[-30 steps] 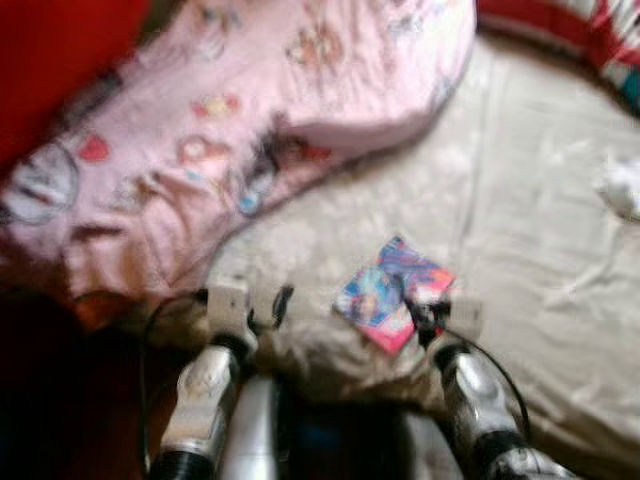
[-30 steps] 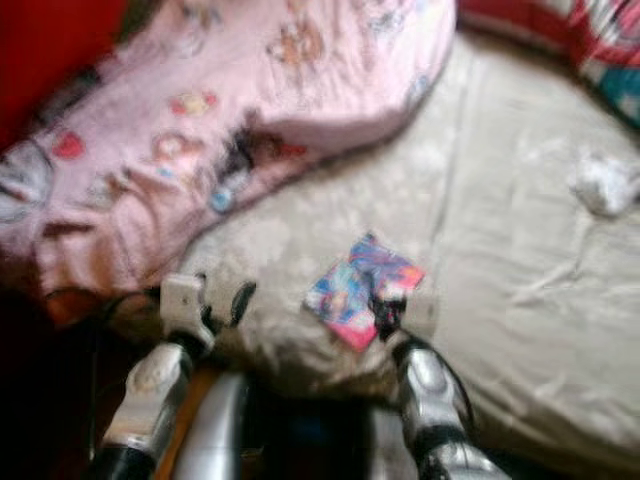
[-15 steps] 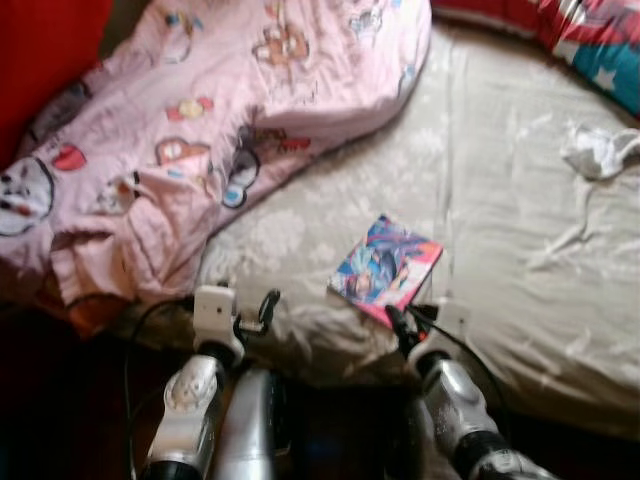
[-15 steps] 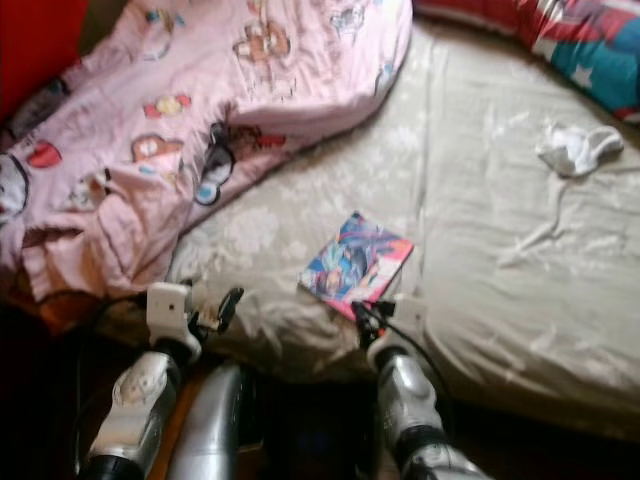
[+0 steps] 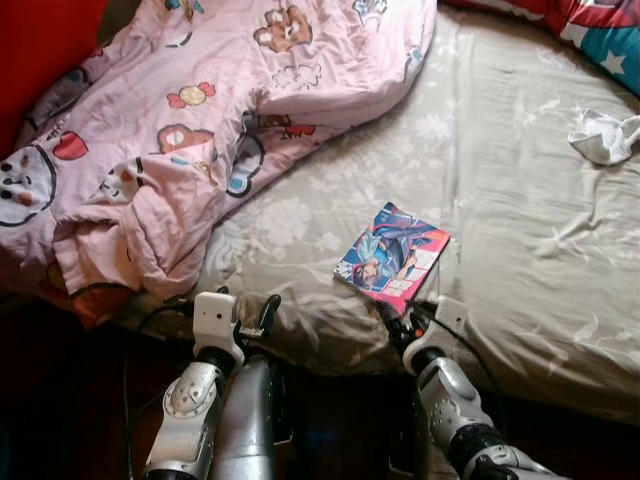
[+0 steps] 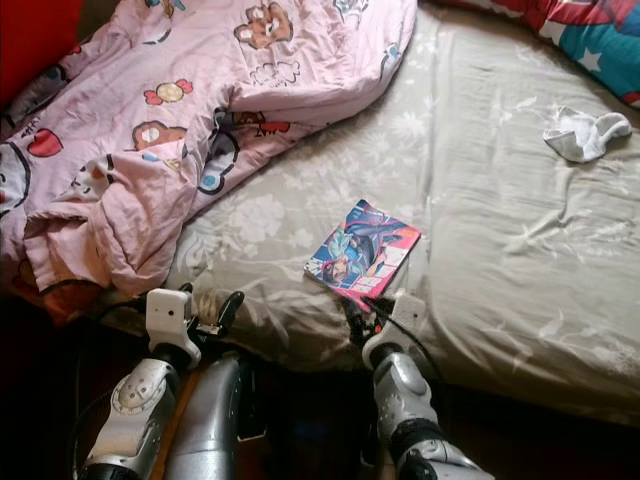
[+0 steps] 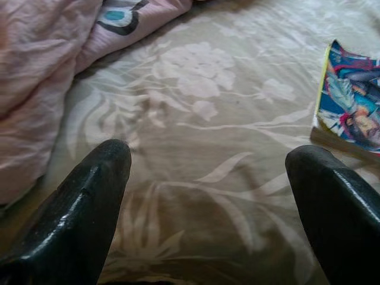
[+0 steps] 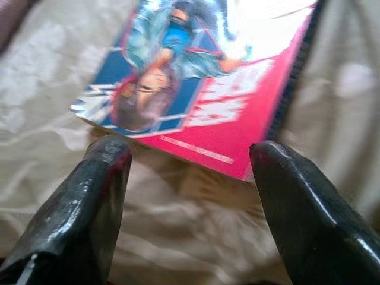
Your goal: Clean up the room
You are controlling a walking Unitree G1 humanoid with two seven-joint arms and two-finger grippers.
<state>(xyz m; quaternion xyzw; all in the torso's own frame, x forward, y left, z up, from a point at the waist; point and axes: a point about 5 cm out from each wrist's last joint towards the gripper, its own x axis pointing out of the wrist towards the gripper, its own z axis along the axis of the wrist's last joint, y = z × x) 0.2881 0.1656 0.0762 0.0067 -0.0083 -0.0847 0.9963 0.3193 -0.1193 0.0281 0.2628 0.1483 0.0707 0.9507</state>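
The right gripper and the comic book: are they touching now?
Apart. In the right wrist view the open right gripper has sheet visible between its fingertips and the comic book edge.

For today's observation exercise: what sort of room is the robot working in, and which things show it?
Most likely a child's bedroom: a bed with a grey floral sheet, a rumpled pink cartoon-print duvet, and a colourful comic book lying on the sheet.

We see a comic book [image 5: 393, 260] | glossy blue-pink cover, closed, flat, turned askew | on the bed [image 5: 520, 220] near its front edge, lower centre of frame | white sock [image 5: 603, 136] crumpled, upper right
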